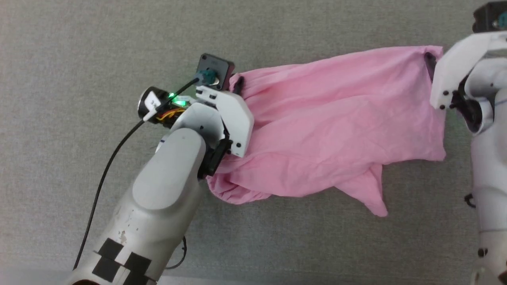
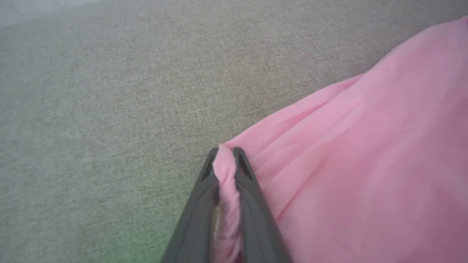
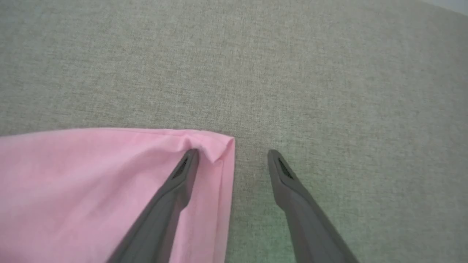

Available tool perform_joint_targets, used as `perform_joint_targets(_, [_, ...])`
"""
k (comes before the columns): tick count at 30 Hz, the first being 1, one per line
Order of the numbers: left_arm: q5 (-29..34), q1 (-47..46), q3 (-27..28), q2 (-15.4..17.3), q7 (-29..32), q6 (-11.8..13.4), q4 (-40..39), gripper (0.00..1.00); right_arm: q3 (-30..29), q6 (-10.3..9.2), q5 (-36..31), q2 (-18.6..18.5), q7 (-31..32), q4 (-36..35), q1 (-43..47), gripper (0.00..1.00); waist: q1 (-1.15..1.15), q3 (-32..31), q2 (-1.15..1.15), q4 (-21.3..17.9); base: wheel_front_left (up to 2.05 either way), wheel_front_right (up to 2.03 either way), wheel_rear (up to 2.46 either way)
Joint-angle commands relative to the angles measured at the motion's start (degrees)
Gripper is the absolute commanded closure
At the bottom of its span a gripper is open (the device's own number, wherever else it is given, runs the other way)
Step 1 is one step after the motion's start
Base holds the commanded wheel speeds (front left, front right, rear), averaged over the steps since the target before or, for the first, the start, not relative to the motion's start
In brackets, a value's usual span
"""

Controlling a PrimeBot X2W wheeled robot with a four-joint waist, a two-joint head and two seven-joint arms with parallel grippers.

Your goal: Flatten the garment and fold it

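Observation:
The garment (image 1: 332, 126) is a light pink, wrinkled cloth spread across the grey fabric surface, with a loose flap hanging toward the near side. My left gripper (image 2: 226, 150) is shut on a bunched fold at the garment's (image 2: 365, 164) far left corner; in the head view that gripper (image 1: 239, 84) sits at the cloth's upper left edge. My right gripper (image 3: 232, 153) stands open at the garment's (image 3: 91, 182) far right corner, one finger lying on the cloth, the other on the bare surface beside the hem. In the head view the right gripper (image 1: 429, 59) is at that corner.
A grey woven surface (image 1: 79, 59) lies under everything. A black cable (image 1: 107, 166) runs along my left forearm toward the near edge. A pale strip shows at the surface's near edge at lower left.

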Motion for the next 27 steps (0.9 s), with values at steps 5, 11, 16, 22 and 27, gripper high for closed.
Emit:
perform_joint_targets(5, [-0.5, -0.6, -0.7, -0.3, 0.2, -0.5, 0.4, 1.0, 0.7, -0.05, -0.9, -0.3, 7.9, 6.5, -5.1, 0.05, -0.01, 1.8, 0.0, 0.8, 0.0, 0.0, 0.0])
perform_joint_targets(11, [-1.0, -1.0, -0.8, 0.2, 0.1, -0.9, 0.5, 1.0, 6.7, -0.05, 2.0, -1.8, 16.9, 8.8, -7.3, 1.0, -0.01, 1.3, 0.0, 0.5, 0.0, 0.0, 0.0])
perform_joint_targets(16, [-1.9, -2.8, 0.6, 1.7, -3.0, -2.3, -1.7, 1.0, 11.3, -0.05, 6.5, -4.2, 16.1, 4.4, -7.6, 1.0, -0.01, -0.2, 0.0, -0.5, 0.0, 0.0, 0.0])
perform_joint_targets(22, [-4.2, -8.6, 4.5, 5.2, -5.0, -4.7, -4.7, 1.0, 13.6, -0.05, 9.1, -6.6, 11.2, -2.4, -10.3, 1.0, -0.01, -0.9, 0.0, -2.4, 0.0, 0.0, 0.0])
perform_joint_targets(27, [-4.9, -16.4, 8.7, 9.6, -4.9, -4.8, -5.4, 1.0, 13.3, -0.05, 8.7, -6.2, 7.1, -5.7, -15.6, 1.0, -0.01, 0.8, 0.0, -4.6, 0.0, 0.0, 0.0])
